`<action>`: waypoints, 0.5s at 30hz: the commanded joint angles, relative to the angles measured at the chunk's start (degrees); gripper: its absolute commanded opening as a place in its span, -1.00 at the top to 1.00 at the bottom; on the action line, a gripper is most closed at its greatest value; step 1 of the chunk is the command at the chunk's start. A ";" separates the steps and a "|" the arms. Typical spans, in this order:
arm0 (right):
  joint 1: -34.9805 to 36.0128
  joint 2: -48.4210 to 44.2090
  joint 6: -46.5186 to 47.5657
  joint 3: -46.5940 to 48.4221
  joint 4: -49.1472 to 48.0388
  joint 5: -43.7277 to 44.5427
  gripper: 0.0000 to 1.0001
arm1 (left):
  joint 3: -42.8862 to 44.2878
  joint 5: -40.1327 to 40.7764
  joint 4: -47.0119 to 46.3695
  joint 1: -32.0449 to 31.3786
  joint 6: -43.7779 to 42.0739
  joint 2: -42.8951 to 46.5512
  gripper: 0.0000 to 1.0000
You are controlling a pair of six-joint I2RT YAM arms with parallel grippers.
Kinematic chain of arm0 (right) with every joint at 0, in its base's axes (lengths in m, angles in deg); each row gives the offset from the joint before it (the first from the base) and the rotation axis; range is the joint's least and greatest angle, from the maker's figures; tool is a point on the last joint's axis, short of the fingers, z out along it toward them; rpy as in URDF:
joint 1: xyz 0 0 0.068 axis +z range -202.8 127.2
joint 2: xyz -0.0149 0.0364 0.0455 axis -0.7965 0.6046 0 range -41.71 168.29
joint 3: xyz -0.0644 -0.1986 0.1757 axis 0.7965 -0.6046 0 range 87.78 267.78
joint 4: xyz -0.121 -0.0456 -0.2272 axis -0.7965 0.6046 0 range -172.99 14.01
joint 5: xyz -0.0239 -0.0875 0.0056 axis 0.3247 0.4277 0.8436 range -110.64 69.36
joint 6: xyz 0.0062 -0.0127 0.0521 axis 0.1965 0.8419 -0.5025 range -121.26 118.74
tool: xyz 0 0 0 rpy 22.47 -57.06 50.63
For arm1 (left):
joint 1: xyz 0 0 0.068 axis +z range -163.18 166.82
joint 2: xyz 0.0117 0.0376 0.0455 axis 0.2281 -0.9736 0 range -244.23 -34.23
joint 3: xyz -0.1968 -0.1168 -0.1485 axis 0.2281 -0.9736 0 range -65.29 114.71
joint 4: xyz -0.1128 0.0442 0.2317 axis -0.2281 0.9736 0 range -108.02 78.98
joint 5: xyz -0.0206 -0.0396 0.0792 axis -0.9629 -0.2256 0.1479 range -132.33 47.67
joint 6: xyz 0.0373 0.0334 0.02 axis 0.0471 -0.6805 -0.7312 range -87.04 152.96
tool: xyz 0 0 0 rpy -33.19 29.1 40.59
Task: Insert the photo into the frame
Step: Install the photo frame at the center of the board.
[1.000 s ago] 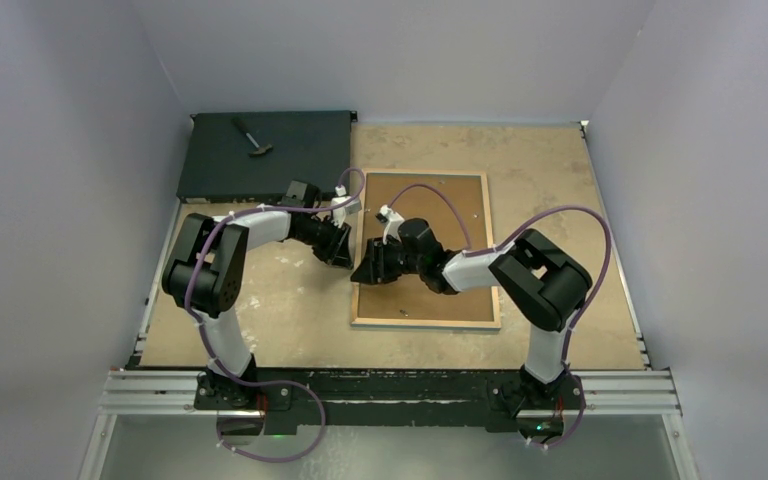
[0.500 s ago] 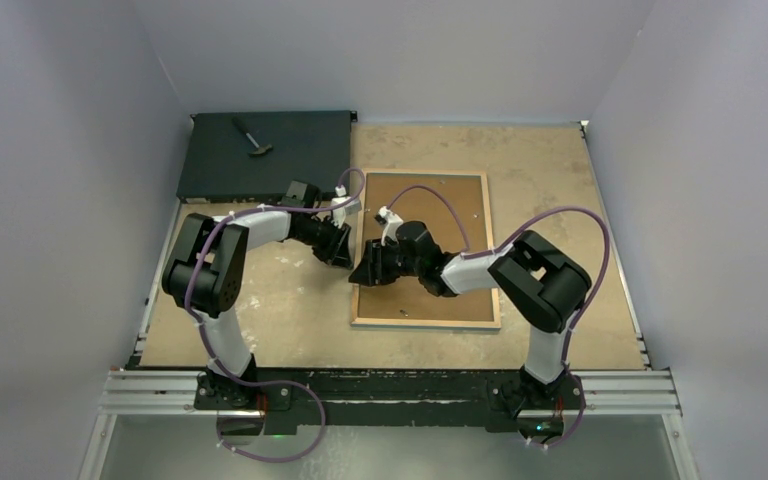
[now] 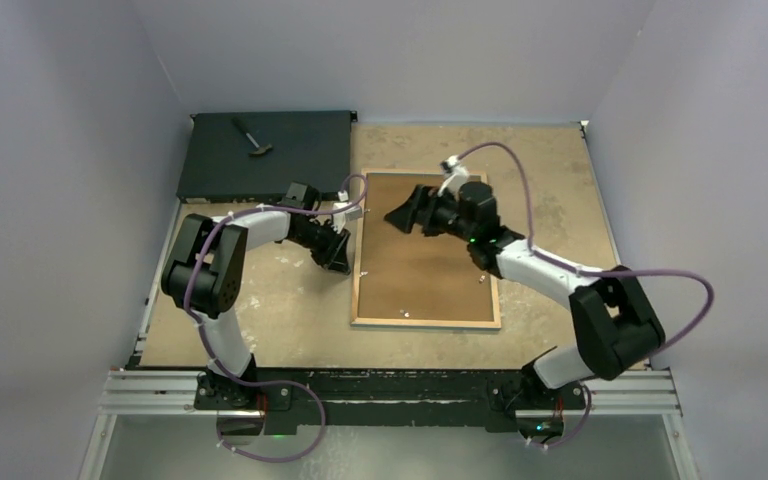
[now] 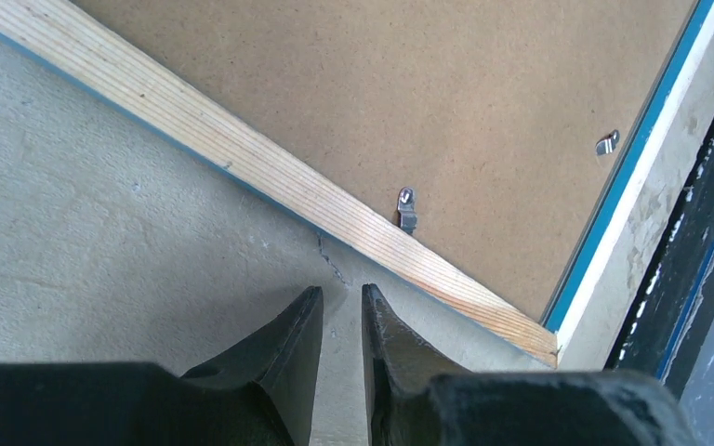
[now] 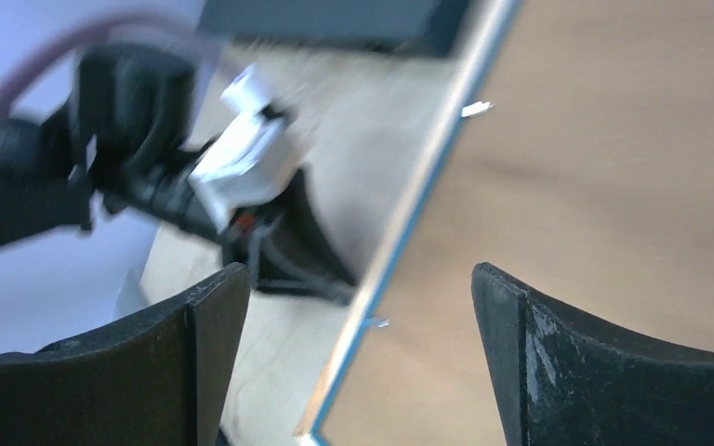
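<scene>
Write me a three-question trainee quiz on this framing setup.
1. True or false: the frame lies on the table with its bare wood back facing up.
2. The jaws of the right gripper are: A) open, holding nothing; B) shut on the photo; C) shut on the frame.
3. Fill in: in the top view, the left gripper sits beside the frame's ____ edge.
Key: 1 true; 2 A; 3 left.

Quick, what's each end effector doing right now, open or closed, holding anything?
Left end effector: nearly closed, empty, beside the frame.
Right end effector: wide open, empty, over the frame.
</scene>
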 commanded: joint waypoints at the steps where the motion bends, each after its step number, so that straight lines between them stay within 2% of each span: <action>1: -9.38 -4.12 1.42 0.86 9.79 6.06 -0.84 | -0.30 2.77 3.35 -0.07 -6.71 0.92 0.57; 4: -10.34 -4.49 2.84 1.60 11.19 6.97 -0.78 | -0.51 2.18 3.35 -0.03 -6.49 0.92 0.57; 6: -8.39 -3.74 0.85 -0.42 9.59 5.72 -0.65 | -0.91 1.17 2.20 0.04 -5.02 1.22 0.58; 11: 0.73 -0.40 -4.98 -7.47 1.79 5.32 -0.35 | -0.34 -1.79 1.61 0.05 -2.44 1.15 0.59; 15: 8.40 3.05 -6.62 -7.77 -1.94 5.92 -0.25 | 0.14 -2.57 1.99 0.12 -1.88 1.43 0.59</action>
